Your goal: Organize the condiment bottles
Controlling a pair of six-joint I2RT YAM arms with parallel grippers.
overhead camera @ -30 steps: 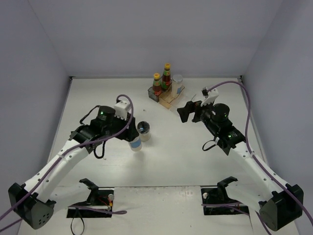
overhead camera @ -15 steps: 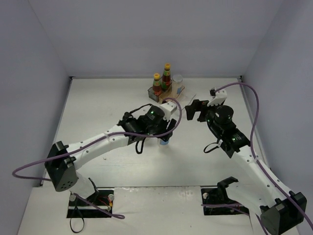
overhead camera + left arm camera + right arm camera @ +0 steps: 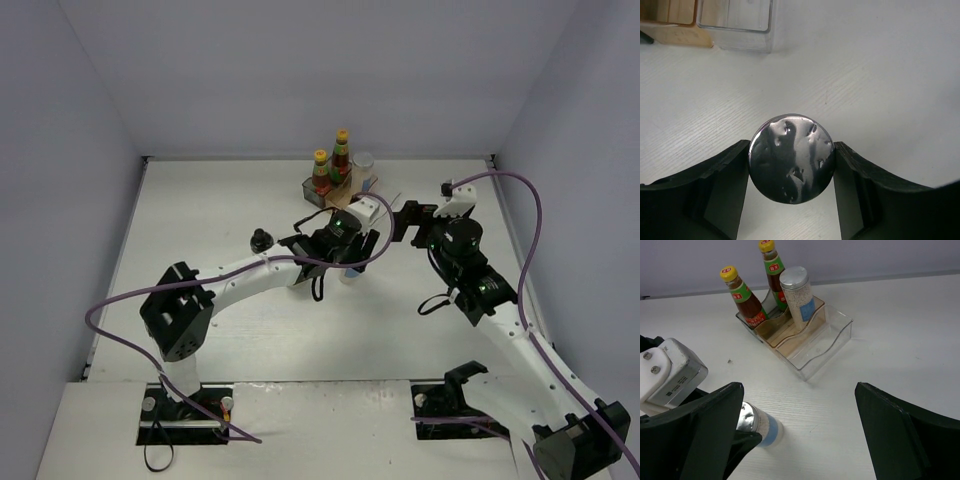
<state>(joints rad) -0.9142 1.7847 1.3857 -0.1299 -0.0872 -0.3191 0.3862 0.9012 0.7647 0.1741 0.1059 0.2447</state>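
Now my left gripper (image 3: 791,150) is clamped on a silver-lidded shaker (image 3: 791,165), at six o'clock from the rack (image 3: 318,192) seen from overhead. The rack holds two sauce bottles (image 3: 747,302) and a second shaker (image 3: 797,295). My right gripper (image 3: 405,222) gapes wide, empty, at the held shaker's two o'clock.

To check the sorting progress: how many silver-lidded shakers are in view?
2. The first shaker stands in the stepped rack beside the sauce bottles. The second shaker is clamped in the left gripper, short of the rack. Others may be hidden.
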